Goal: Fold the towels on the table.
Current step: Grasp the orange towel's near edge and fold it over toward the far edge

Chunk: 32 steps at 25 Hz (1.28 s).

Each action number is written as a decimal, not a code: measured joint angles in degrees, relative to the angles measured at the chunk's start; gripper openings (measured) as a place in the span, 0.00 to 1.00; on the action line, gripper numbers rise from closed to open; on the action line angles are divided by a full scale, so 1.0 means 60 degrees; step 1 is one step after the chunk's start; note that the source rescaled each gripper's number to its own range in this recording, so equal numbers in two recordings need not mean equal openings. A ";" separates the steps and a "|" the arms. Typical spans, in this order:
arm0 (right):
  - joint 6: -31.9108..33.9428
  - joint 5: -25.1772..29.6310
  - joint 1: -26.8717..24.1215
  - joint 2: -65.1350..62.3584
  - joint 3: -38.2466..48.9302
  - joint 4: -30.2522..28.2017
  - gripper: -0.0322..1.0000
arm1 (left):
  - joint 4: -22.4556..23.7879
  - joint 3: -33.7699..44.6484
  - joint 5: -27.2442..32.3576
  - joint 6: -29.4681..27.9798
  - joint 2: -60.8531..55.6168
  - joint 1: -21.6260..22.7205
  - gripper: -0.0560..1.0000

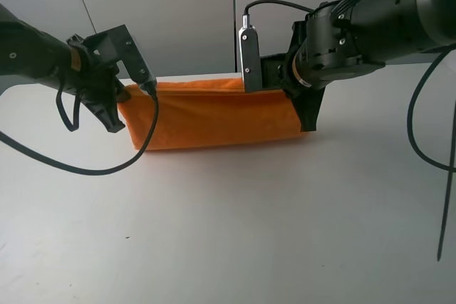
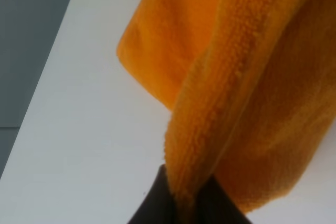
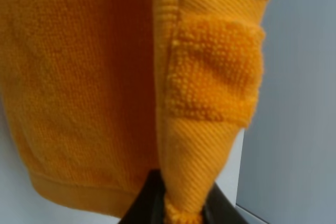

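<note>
The towel (image 1: pixel 214 115) stretches as an orange band across the upper middle of the high view, at the far side of the table (image 1: pixel 228 233). The left gripper (image 1: pixel 120 105) holds its left end and the right gripper (image 1: pixel 305 105) its right end. Each wrist view shows the jaws pinched narrow on a corner of cloth, with the rest hanging in layers beside it. The lower edge seems to rest on the table, though that is hard to tell. This looks like the middle of a fold, with one edge gripped and raised. The next move probably calls for both arms to travel together with the cloth taut, lay the held edge on the opposite edge with the corners matched, then let go.
</note>
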 joint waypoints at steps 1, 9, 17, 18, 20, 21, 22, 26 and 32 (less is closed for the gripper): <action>0.0000 -0.0020 -0.0104 0.0092 -0.0108 0.0000 0.03 | 0.0006 -0.0124 -0.0006 -0.0016 0.0167 0.0000 0.05; -0.0018 -0.1009 -0.1045 0.0707 -0.0315 0.0000 0.03 | 0.0022 -0.0710 -0.0830 -0.0230 0.1466 0.0197 0.05; 0.0060 -0.1250 -0.1289 0.1576 -0.0373 -0.0298 0.03 | 0.0271 -0.0755 -0.1701 -0.0244 0.2407 0.0220 0.05; 0.0060 -0.1250 -0.1289 0.1663 -0.0373 -0.0298 0.03 | 0.0290 -0.0755 -0.1773 -0.0244 0.2492 0.0220 0.05; 0.0157 -0.1250 -0.1289 0.1762 -0.0373 -0.0493 0.03 | 0.0303 -0.0755 -0.1857 -0.0244 0.2603 0.0234 0.05; 0.0237 -0.1250 -0.1289 0.1766 -0.0373 -0.0636 0.03 | 0.0312 -0.0755 -0.1883 -0.0244 0.2624 0.0234 0.05; 0.0394 -0.1250 -0.1289 0.1780 -0.0373 -0.0860 0.03 | 0.0326 -0.0777 -0.1927 -0.0244 0.2624 0.0276 0.05; 0.1156 -0.1329 -0.1311 0.1780 -0.0480 -0.1542 0.03 | 0.0326 -0.0967 -0.1992 -0.0244 0.2645 0.0441 0.05; 0.1466 -0.1836 -0.1612 0.1803 -0.0818 -0.1763 0.03 | 0.0326 -0.1223 -0.2166 -0.0244 0.2645 0.0645 0.05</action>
